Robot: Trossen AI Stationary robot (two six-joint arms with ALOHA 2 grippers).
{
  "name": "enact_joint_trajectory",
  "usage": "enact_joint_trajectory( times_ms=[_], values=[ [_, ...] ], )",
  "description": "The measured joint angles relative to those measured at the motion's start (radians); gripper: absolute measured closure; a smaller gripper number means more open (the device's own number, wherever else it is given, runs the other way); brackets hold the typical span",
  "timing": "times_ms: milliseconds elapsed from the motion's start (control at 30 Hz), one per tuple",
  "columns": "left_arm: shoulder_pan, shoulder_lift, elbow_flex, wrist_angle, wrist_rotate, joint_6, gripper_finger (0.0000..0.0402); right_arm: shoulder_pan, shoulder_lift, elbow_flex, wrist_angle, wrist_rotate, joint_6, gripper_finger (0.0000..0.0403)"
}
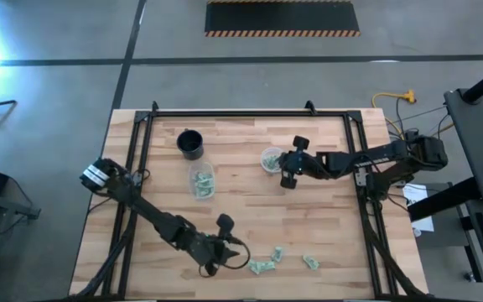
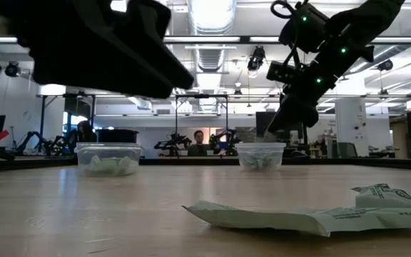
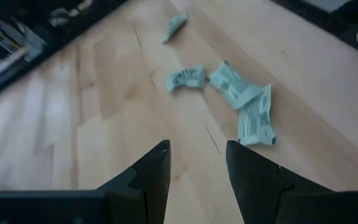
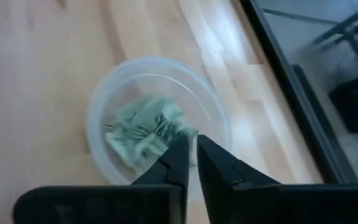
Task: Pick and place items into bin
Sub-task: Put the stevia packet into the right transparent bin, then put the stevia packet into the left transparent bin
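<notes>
Several pale green-and-white wrinkly items (image 1: pixel 264 267) lie on the wooden table near its front edge, also seen in the left wrist view (image 3: pixel 229 84). My left gripper (image 3: pixel 197 149) hovers open just left of them (image 1: pixel 240 257), slanting down toward them with nothing between its fingers. One clear round bin (image 1: pixel 271 158) holds a crumpled item (image 4: pixel 143 134). My right gripper (image 4: pixel 192 142) hangs over this bin's rim (image 1: pixel 280 162), its fingers parted by a narrow slit. A second clear bin (image 1: pixel 201 180) also holds items. My right gripper's fingertip (image 4: pixel 182 146) stands right beside a corner of the crumpled item (image 4: pixel 180 127), which lies inside the clear bin. I cannot tell whether it touches. Nothing shows in the slit between the fingers, which slant down from the table's right.
A black cup (image 1: pixel 189 144) stands at the far left of the table, behind the second clear bin (image 2: pixel 108 158). A black frame (image 1: pixel 241 113) runs along the table's far edge and sides. Bare wood lies between the bins and the loose items.
</notes>
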Motion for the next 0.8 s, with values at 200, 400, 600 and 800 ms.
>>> enact_joint_trajectory(
  times_ms=[200, 400, 600, 800],
  values=[
    [0.063, 0.029, 0.016, 0.014, 0.19, -0.001, 0.0262, -0.015, -0.002, 0.0, 0.006, -0.036, 0.0, 0.0306],
    [0.108, 0.095, 0.078, 0.016, 0.347, -0.001, 0.0262, -0.015, -0.034, 0.0, 0.006, 0.003, -0.017, 0.0241],
    [0.135, 0.158, 0.155, -0.068, 0.468, 0.005, 0.0262, 0.033, -0.164, 0.0, -0.058, -0.006, -0.026, 0.0223],
    [0.141, 0.197, 0.208, -0.141, 0.473, 0.007, 0.0262, 0.136, -0.334, -0.009, -0.124, -0.008, -0.007, 0.023]
  ],
)
